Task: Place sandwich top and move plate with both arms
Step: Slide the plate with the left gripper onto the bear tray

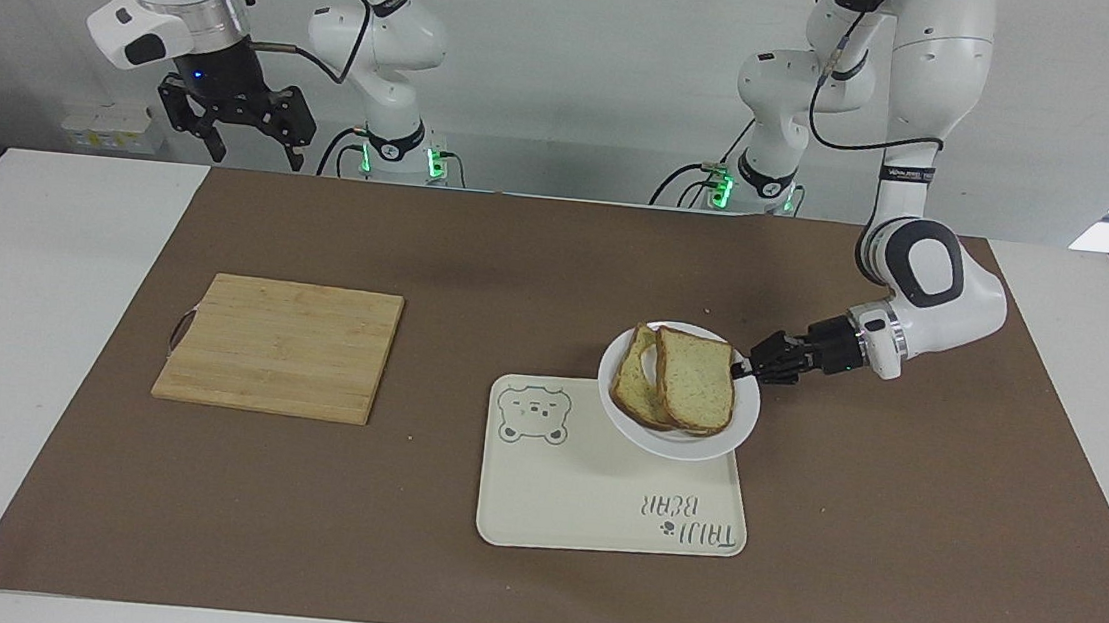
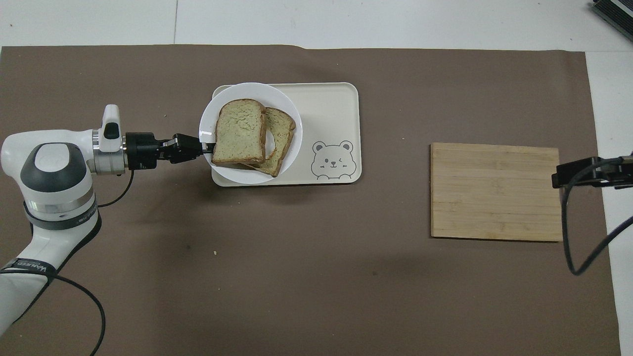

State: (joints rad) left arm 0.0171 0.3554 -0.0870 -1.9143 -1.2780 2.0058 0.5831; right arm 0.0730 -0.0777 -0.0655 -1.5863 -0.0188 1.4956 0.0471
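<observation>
Left gripper (image 1: 742, 369) pinches plate (image 1: 730, 433) rim, plate raised over tray (image 1: 597, 516) | top slice (image 1: 696, 379) sits skewed on lower slice (image 1: 636, 384) | right gripper (image 1: 235, 115) open, waits above table edge | risk: one-sided rim grip tilts plate, bread slides off

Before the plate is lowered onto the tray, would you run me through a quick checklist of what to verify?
1. Left gripper shut on the plate rim: ok.
2. Sandwich top lying on the lower slice, both on the plate: ok, though offset.
3. Plate over the tray: partly; it overhangs the tray's corner toward the left arm's end.
4. Plate level: cannot tell.
5. Tray surface under the plate free of objects: ok where visible.
6. Right gripper open, waiting raised over the table edge near the cutting board: ok.
</observation>
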